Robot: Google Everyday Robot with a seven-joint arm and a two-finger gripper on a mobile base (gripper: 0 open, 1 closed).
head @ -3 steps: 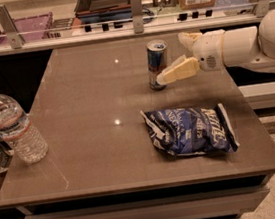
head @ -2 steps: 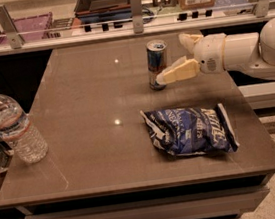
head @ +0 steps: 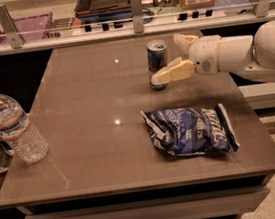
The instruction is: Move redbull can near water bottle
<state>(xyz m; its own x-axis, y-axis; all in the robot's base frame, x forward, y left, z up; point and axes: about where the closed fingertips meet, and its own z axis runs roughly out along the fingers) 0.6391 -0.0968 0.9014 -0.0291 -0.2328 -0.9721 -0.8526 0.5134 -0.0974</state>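
Two fingers of the gripper [head: 167,59] stand apart at the redbull can [head: 157,57], so a skewed close could topple it, with the water bottle [head: 12,125] well away from the gripper

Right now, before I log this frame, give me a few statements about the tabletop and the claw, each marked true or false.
1. The slim blue-and-silver metal can stands upright on the brown table. True.
2. The clear ribbed plastic bottle lies on its side. False: it stands upright near the table's left edge.
3. The claw is open at the can, reaching in from the right. True.
4. The dark blue crinkled chip bag lies between the can and the bottle. False: it lies in front of the can, on the right half of the table.
5. The can touches the bottle. False: they stand far apart.
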